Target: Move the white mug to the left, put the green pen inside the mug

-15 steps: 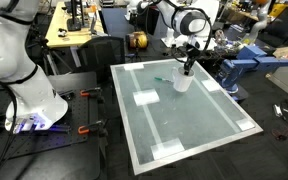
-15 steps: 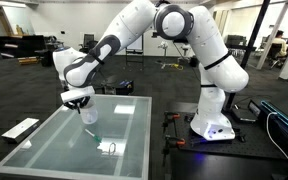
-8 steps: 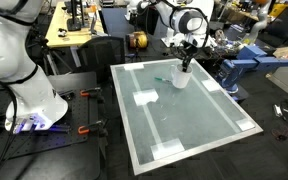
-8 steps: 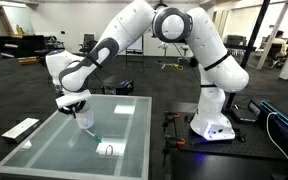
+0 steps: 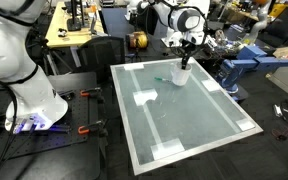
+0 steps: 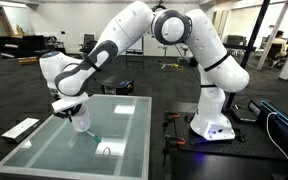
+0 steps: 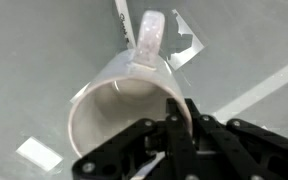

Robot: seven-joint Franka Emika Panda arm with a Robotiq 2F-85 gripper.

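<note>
We are holding the white mug (image 7: 124, 95) by its rim, handle pointing to twelve o'clock in the wrist view. Our gripper (image 7: 180, 124) is clamping that rim. In an exterior view, the green pen (image 5: 160, 79) is lying at the mug's nine o'clock on the table (image 5: 199, 135).

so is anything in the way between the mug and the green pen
Nothing visible. The hand grips the white mug by its rim, and the green pen lies on the bare glass table just beside it.

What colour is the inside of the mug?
The mug is plain white inside; the wrist view shows it best.
</note>
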